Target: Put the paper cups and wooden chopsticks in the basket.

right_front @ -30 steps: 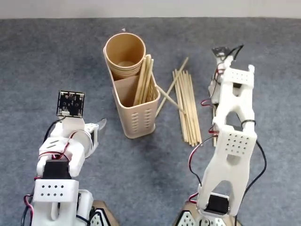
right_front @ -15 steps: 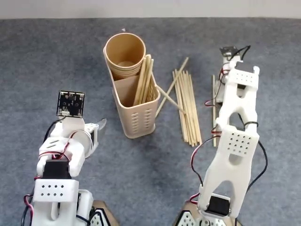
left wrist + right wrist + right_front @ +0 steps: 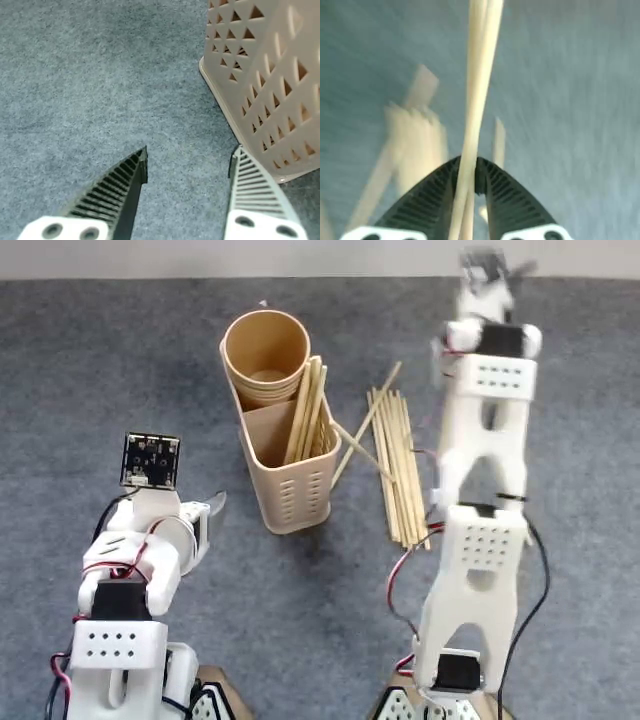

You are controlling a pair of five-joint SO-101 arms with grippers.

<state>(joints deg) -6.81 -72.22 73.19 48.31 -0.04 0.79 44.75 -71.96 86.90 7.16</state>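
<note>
Two gripped chopsticks (image 3: 476,95), one basket (image 3: 296,496)

Taking basket (image 3: 287,465) as my dial centre, on table (image 3: 100,360). Cups (image 3: 265,348) stacked inside basket at 12 o'clock end. Chopstick bundle (image 3: 306,410) leaning in same basket, at 4 o'clock of cups. Loose chopsticks (image 3: 398,465) flat on table at 3 o'clock, just beside basket. My left gripper (image 3: 190,160) at 8 o'clock, near basket corner, apart. My right gripper (image 3: 467,167) at 1 o'clock, beyond loose chopsticks, chopstick pair (image 3: 479,75) between its jaws.
</note>
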